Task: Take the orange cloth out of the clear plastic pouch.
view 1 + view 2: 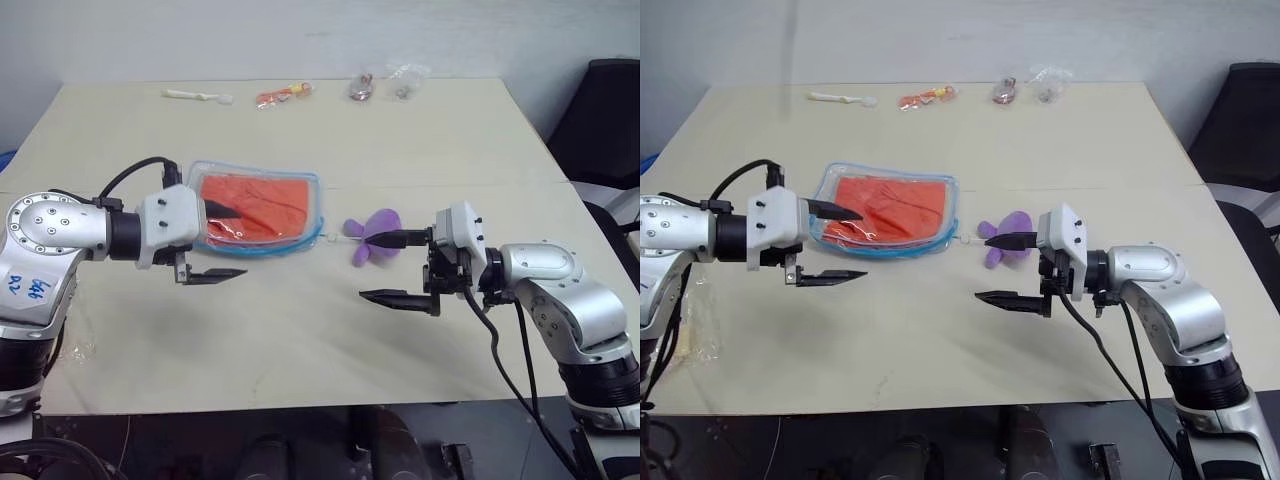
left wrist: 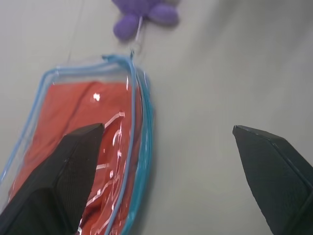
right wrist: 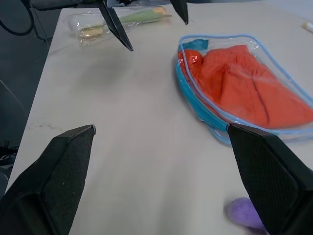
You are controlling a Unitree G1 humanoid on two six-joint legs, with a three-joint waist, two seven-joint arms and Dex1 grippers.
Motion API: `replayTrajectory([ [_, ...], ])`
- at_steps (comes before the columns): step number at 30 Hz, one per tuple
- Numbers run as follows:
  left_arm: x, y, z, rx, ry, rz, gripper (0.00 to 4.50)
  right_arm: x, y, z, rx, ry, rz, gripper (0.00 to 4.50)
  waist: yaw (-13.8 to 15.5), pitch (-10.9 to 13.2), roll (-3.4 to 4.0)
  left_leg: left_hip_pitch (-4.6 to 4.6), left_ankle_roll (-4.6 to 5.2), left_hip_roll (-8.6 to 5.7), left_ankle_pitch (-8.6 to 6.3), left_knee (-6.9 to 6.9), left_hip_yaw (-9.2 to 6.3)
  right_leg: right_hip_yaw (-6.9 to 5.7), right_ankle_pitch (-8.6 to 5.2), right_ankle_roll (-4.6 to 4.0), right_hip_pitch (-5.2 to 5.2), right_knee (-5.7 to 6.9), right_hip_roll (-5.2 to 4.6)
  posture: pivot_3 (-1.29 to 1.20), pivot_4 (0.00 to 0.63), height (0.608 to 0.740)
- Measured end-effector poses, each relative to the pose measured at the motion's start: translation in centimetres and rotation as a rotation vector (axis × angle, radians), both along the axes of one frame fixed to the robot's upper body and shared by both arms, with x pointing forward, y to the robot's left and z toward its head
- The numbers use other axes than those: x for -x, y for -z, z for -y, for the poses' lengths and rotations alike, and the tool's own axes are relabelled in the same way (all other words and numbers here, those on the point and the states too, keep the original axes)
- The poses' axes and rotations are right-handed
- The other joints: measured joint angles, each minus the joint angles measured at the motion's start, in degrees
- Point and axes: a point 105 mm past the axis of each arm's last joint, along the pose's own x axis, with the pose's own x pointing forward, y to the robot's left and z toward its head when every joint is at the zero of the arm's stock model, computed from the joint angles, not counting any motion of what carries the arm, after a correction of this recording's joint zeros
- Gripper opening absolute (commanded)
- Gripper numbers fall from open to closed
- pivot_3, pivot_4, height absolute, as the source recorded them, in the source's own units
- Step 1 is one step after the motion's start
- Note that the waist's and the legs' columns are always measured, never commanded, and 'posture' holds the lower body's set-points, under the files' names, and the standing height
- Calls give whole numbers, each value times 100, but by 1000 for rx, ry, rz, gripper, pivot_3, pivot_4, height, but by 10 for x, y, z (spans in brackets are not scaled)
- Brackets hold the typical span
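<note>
On a pale counter [image 1: 300, 330], the left gripper [image 1: 222, 242] hangs at the left with its two black fingers [image 1: 215, 274] spread wide and nothing between them; the upper finger reaches over the near left edge of the clear plastic pouch [image 1: 258, 210], the lower one hangs over bare counter just in front of it. In the left wrist view one finger [image 2: 58, 181] overlaps the pouch and the other sits over bare surface beside it.

The pouch, trimmed in light blue, lies flat left of the counter's centre, and the orange cloth [image 1: 255, 205] is inside it, filling most of the pouch.

Just right of the pouch, joined to its zipper corner by a thin cord, lies a small purple plush toy [image 1: 372, 238]. The right gripper [image 1: 395, 268] is to its right, pointing toward the left, fingers [image 1: 395, 297] also wide apart and empty; its upper finger crosses in front of the toy, the lower one sits over bare counter nearer the front edge.

Along the far edge lie, from left to right, a white toothbrush-like item [image 1: 198, 96], a small orange packet [image 1: 283, 96] and two small clear packets [image 1: 385, 82]. The right wrist view also shows a thin clear bag holding a green-and-white brush [image 3: 117, 22] beyond the left gripper.
</note>
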Motion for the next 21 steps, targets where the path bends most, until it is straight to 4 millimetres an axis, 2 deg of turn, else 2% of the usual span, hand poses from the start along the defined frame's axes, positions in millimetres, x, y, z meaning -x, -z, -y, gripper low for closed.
replayTrajectory([
  [5,-21,24,-46,-166,-78,25,4481,5,-1,-3,1,-10,-2,4500,-6,0,0,0,1,0,0,0,-1,-2,0,-1,1,0,0,0,150,740],
  [7,-31,25,-56,-197,-86,60,4481,8,-2,-4,3,-17,-5,4500,39,0,0,-4,7,-2,-1,0,-4,-7,0,0,0,-4,-1,0,150,740],
  [12,-58,25,-59,-205,-88,177,4481,8,-3,-6,4,-12,-11,4500,112,-2,-4,-13,25,-13,-6,8,-4,-13,5,7,0,-10,-10,0,150,740],
  [17,-72,25,-57,-200,-92,224,4481,11,-5,-8,3,-17,3,4500,79,-3,-7,-18,28,-13,-5,13,-3,-20,9,14,0,-13,-10,0,150,740],
  [21,-76,31,-63,-247,-110,223,3577,10,-6,-8,0,-5,6,4500,49,-3,-7,-15,28,-13,-5,12,-1,-19,9,14,0,-10,-11,0,150,740],
])
